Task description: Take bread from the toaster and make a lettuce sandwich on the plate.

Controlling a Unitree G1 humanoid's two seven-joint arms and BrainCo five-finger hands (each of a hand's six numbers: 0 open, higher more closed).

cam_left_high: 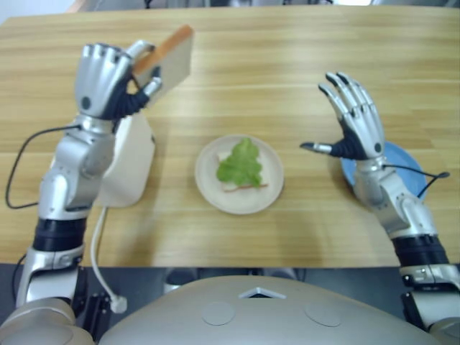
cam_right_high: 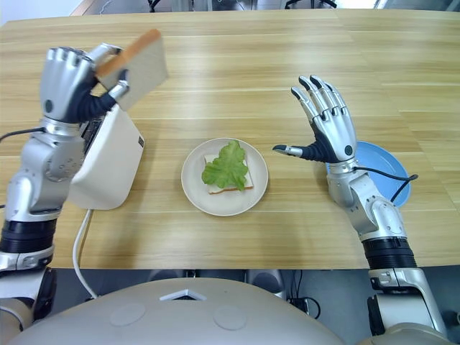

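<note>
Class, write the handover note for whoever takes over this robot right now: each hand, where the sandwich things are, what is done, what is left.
Left hand: fingers shut on a bread slice, raised above the toaster.
Right hand: open, holding nothing, raised to the right of the plate, near a blue plate.
Done: bottom slice on the plate with lettuce on it; second slice out of the toaster.
Left: set the held slice on the lettuce.
</note>
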